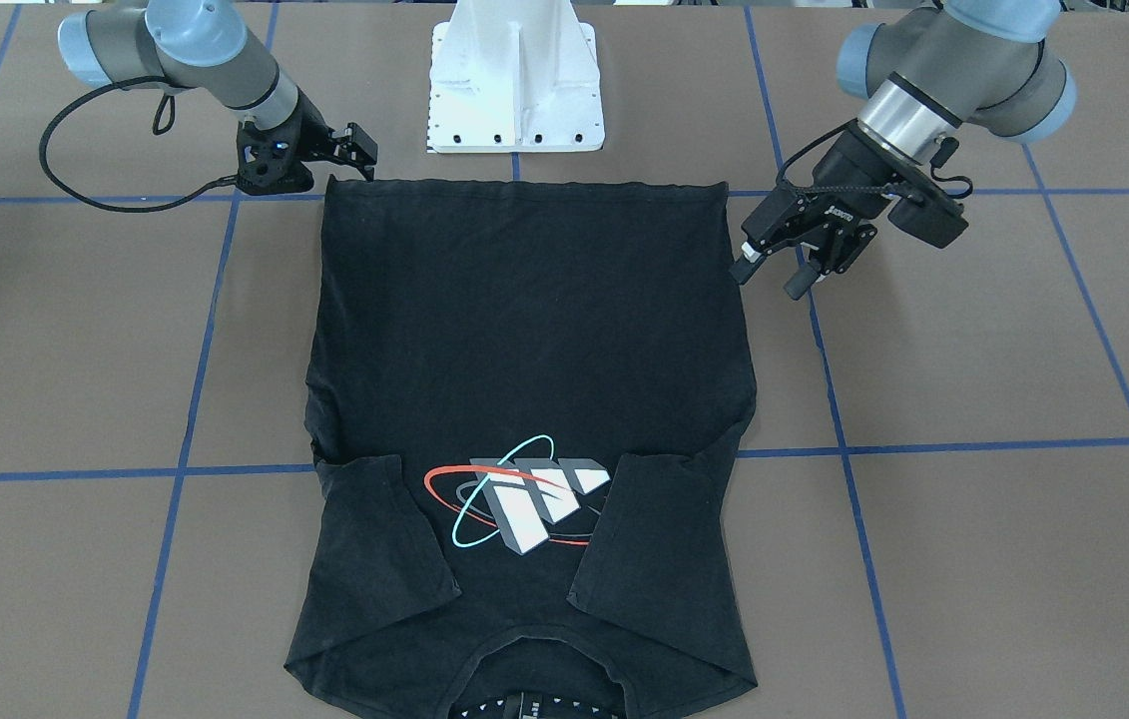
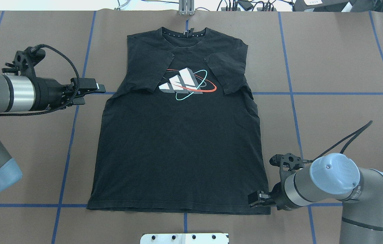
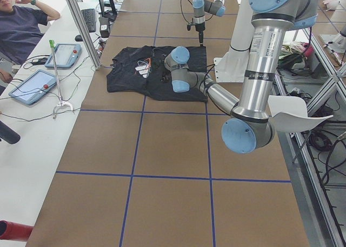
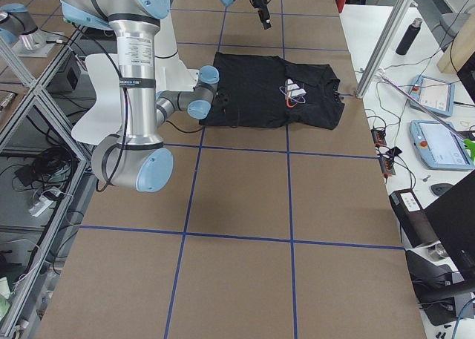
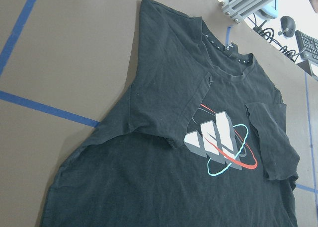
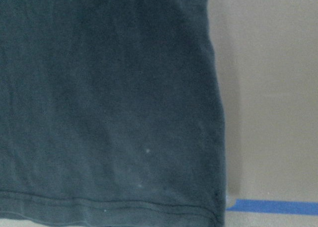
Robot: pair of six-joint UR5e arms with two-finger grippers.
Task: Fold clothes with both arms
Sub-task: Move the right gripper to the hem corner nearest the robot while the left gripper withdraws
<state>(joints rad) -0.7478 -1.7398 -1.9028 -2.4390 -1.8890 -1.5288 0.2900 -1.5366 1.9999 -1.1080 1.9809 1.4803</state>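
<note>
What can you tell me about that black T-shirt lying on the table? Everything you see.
The T-shirt is black, soft cotton-looking fabric, spread flat and face up on the brown table. Both short sleeves are folded inward over the chest, flanking a graphic of grey-white blocks with red and teal rings. The collar points away from the robot; the hem lies nearest it. The right gripper sits at one hem corner, contact unclear; the left gripper hangs beside the shirt's edge, apart from it.

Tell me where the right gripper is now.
In the overhead view the right gripper is low on the right side, at the near hem corner of the black T-shirt, the end closest to the robot.
</note>
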